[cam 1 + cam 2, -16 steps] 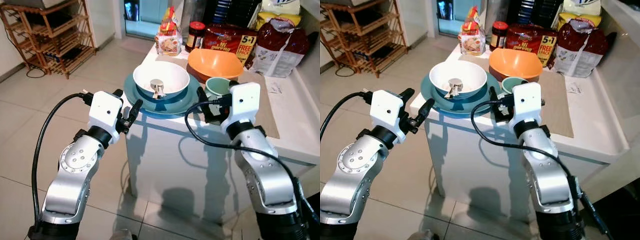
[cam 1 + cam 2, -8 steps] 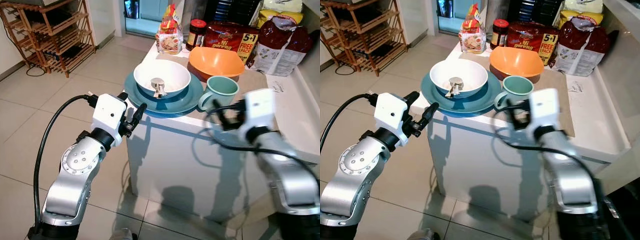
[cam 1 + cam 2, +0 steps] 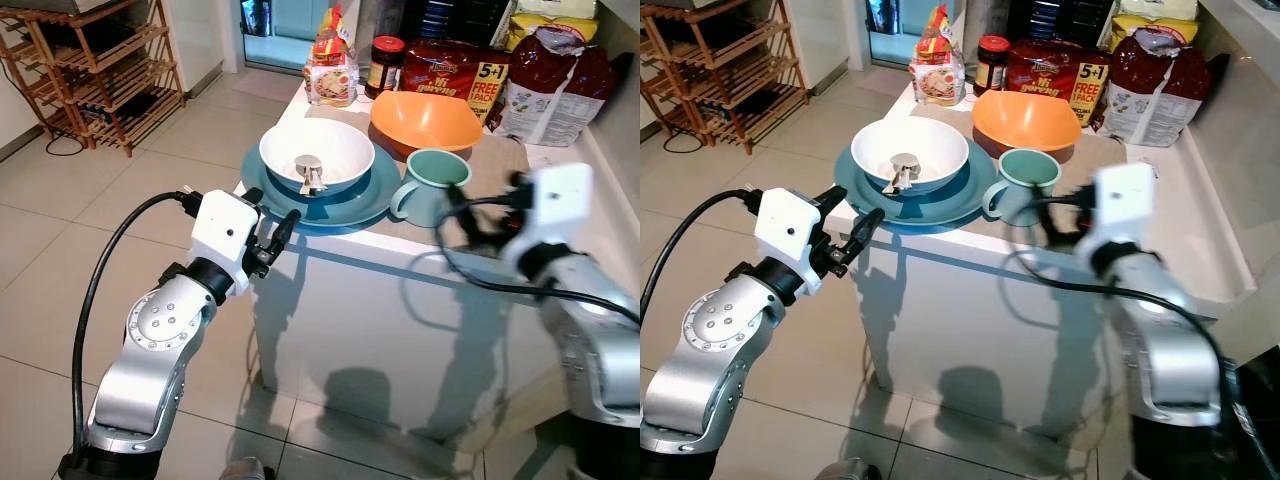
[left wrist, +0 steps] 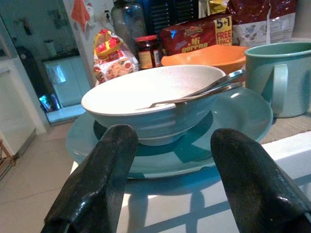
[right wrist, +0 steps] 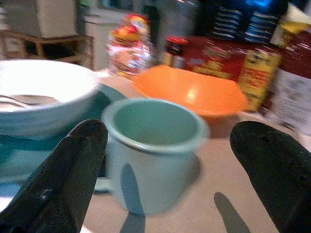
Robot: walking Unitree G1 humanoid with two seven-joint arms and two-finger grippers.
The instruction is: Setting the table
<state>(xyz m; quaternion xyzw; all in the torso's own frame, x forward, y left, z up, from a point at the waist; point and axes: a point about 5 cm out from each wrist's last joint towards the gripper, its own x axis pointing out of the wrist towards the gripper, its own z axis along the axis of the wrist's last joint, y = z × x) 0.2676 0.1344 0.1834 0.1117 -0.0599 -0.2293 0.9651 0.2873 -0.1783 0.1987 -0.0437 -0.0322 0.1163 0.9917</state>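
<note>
Item 1, left gripper (image 3: 272,236): I am holding it just off the near corner of the white counter (image 3: 400,300), level with the rim of the teal plate (image 3: 385,197). Its two black fingers (image 4: 104,179) are standing apart and empty, framing the plate and bowl in the left wrist view. I judge I am keeping it still while the right arm works at the mug.

Item 2, right gripper (image 3: 470,215): I am holding it just beside the mint-green mug (image 3: 432,186), on the side away from the handle. Its fingers (image 5: 73,170) are spread wide with the mug sitting between them in the right wrist view, touching neither. The arm is blurring in the head views, so I take it to be moving.

Item 3, place setting: the teal plate is sitting at the near-left corner of the counter, carrying a white bowl (image 3: 340,155) with a spoon and fork (image 3: 308,174) leaning inside it. The mug is standing upright and empty, its handle towards the plate, resting on the tan placemat (image 3: 520,215).

Item 4, surroundings: an orange bowl (image 3: 425,118) is standing behind the mug; noodle packets (image 3: 455,68), a dark jar (image 3: 383,62) and snack bags (image 3: 332,70) are lining the back.
</note>
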